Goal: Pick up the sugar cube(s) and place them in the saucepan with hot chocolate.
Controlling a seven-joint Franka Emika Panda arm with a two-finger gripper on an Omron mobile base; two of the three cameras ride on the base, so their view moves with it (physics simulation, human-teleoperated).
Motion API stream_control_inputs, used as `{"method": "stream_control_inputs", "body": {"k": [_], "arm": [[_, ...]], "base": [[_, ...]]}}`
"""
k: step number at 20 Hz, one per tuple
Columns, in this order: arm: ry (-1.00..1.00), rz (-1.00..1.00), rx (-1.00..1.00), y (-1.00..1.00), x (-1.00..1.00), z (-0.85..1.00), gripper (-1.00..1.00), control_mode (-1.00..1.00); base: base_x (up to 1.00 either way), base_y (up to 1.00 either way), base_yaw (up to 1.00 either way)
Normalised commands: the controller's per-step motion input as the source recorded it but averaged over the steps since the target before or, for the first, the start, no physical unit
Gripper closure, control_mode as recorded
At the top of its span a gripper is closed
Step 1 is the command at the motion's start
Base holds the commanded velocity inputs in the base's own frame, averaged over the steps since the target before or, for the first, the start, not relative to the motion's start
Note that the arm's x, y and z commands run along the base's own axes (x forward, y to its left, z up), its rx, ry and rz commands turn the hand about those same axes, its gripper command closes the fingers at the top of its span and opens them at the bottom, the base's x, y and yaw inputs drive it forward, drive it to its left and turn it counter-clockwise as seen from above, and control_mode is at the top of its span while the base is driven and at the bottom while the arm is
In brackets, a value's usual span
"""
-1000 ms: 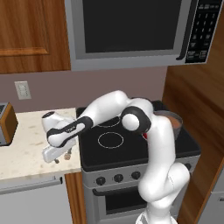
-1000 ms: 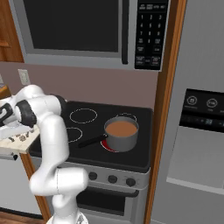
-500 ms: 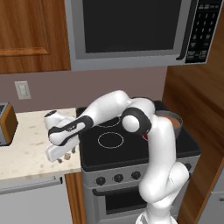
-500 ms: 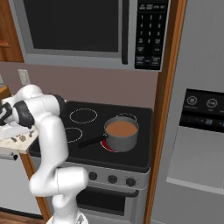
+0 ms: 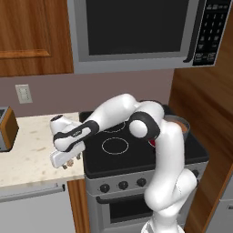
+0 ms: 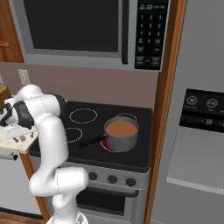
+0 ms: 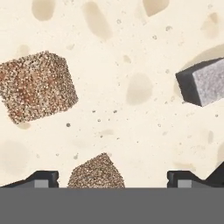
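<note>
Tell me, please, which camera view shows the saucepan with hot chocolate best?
The right base view: the saucepan sits unobstructed on the stove, with brown liquid and black handle plain. In the left base view the arm hides all but part of its rim. The hand view looks at the countertop instead.

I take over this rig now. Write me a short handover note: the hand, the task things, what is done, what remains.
Hand: open, low over the beige stone countertop, holding nothing.
Three sugar cubes lie on the countertop: a large speckled brown cube, a second speckled brown cube between the fingertips, a pale grey cube.
Small grey metal saucepan with brown liquid: on the stove, front right burner.
Done: nothing is in the saucepan.
Left: all three cubes.
</note>
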Motion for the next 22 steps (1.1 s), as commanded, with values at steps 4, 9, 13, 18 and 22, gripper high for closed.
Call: {"method": "stream_control_inputs", "body": {"k": [4, 9, 13, 18, 22], "arm": [[0.0, 0.0, 0.0, 0.0, 0.0, -0.14, 1.0, -1.0], [0.0, 0.0, 0.0, 0.0, 0.0, -0.06, 1.0, -1.0], [0.0, -0.02, 0.0, -0.07, 0.0, -0.01, 1.0, -1.0], [-0.01, -0.24, 0.0, -0.51, -0.42, 0.06, 1.0, -1.0], [-0.11, -0.34, 0.07, -0.87, -0.81, 0.49, 1.0, -1.0]], "base": [[0.0, 0.0, 0.0], [0.0, 0.0, 0.0], [0.0, 0.0, 0.0], [0.0, 0.0, 0.0], [0.0, 0.0, 0.0]]}}
